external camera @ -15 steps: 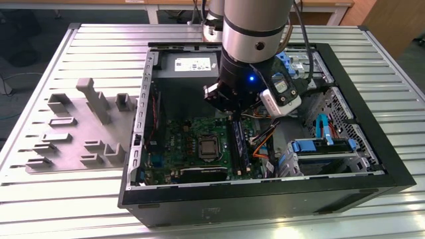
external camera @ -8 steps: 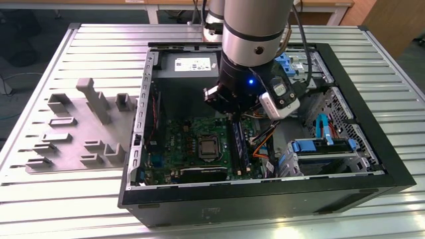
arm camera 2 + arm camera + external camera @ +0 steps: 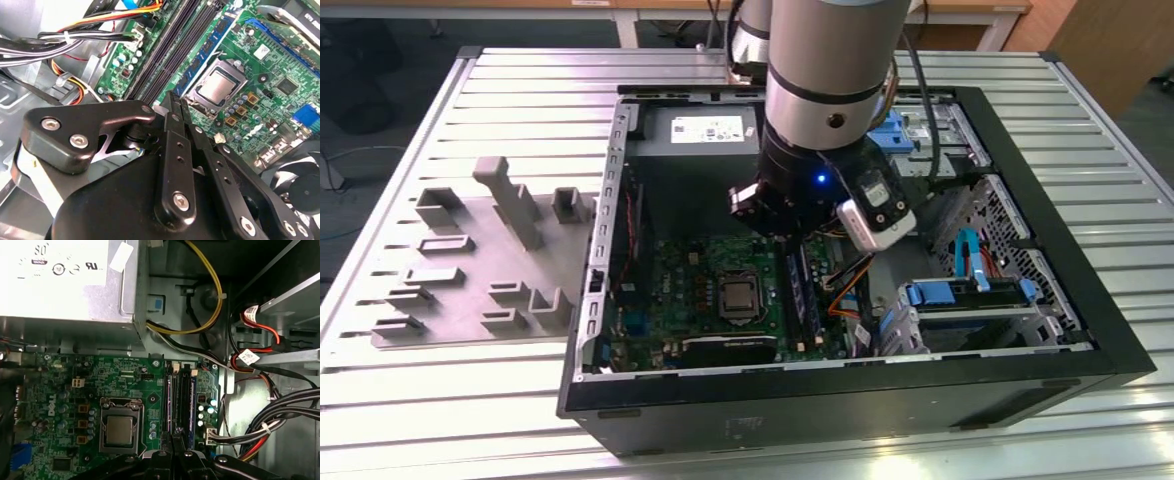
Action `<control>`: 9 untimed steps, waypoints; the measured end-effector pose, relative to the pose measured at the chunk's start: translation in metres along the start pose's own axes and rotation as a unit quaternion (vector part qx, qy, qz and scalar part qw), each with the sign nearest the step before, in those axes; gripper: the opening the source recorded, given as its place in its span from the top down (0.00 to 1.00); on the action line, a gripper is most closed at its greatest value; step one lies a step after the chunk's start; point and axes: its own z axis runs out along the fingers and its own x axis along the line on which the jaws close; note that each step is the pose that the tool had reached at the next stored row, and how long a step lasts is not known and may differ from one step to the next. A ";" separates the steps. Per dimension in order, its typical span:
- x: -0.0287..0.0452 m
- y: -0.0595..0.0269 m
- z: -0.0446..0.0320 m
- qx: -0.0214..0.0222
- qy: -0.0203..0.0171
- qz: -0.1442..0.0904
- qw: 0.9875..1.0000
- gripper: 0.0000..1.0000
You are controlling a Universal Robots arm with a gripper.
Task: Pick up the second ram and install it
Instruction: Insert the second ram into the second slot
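Observation:
In the exterior view my gripper [image 3: 790, 240] hangs inside the open computer case, low over the green motherboard [image 3: 707, 275]. Both wrist views show its black fingers [image 3: 175, 447] pressed together, shut, with nothing visible between them. Their tips sit over the memory slots beside the processor socket [image 3: 119, 430]. A slim blue-green stick, the second ram [image 3: 170, 402], stands upright in the slot in line with the fingertips, also seen as the second ram [image 3: 202, 52]. Another blue stick [image 3: 192, 400] stands one slot further from the socket. Whether the tips touch the ram is hidden.
The silver power supply [image 3: 65, 280] borders the board. Bundled cables [image 3: 280, 410] run close beside the slots. Blue drive brackets [image 3: 961, 292] fill the case on the exterior view's right. A grey slotted fixture [image 3: 480, 260] lies on the ribbed table outside the case.

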 end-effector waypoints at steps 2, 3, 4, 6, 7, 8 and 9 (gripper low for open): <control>0.0000 0.0000 0.0005 0.000 0.000 0.000 1.000 0.88; 0.0001 -0.0001 0.0023 0.000 0.000 0.000 1.000 0.88; 0.0001 -0.0002 0.0040 0.000 0.000 0.000 1.000 0.88; 0.0002 -0.0004 0.0076 0.000 0.000 0.000 1.000 0.88; 0.0002 -0.0006 0.0094 0.000 0.000 0.000 1.000 0.88; 0.0001 -0.0007 0.0112 0.000 0.000 0.000 1.000 0.88; -0.0001 -0.0008 0.0130 0.000 0.000 0.000 1.000 0.88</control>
